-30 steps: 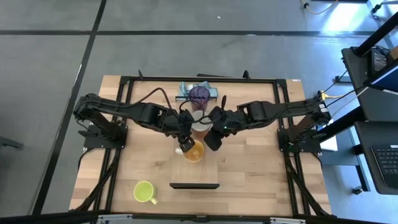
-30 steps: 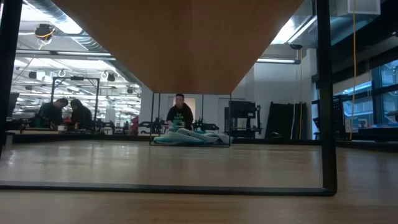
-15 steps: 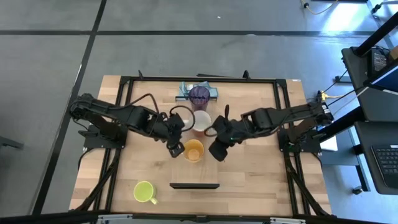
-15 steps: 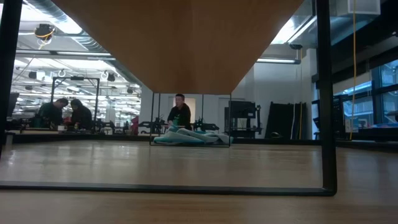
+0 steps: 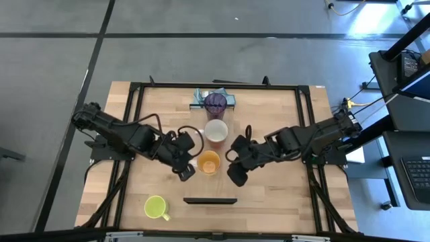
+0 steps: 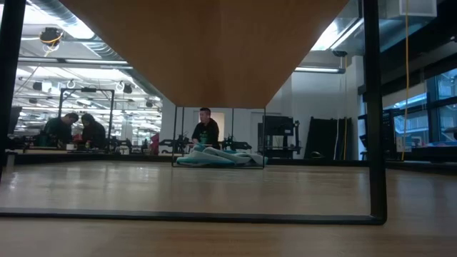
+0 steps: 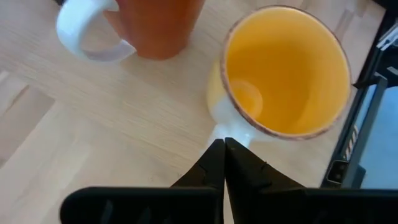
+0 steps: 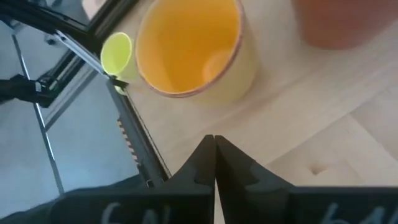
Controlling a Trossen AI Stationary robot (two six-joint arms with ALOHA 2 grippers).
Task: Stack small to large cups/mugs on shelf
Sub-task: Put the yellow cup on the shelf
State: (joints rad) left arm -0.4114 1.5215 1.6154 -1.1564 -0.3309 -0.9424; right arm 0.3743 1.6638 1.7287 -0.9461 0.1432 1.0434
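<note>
The orange mug stands upright on the pale shelf plank, whose dark strip lies at its near end. Beyond it in a row stand the red mug with white inside and the purple tumbler. The yellow-green mug stands on the table at the near left. My left gripper is shut, just left of the orange mug. My right gripper is shut and empty, just right of the orange mug, with a gap between them. My left gripper's shut fingertips lie close by the orange mug's pale handle, coming steeply down from the table's left. I cannot tell whether they touch it. The mug stands upright on the shelf.
A teal object lies at the far edge behind the tumbler. A black frame runs around the table. The red mug's white handle points toward my left gripper. People show in the room beyond the table.
Both grippers have drawn back from over the mugs toward the table's near edge, the left one also toward the left, the right one toward the right. The red mug, covered by the arms before, now shows. The orange mug has stayed in place.
</note>
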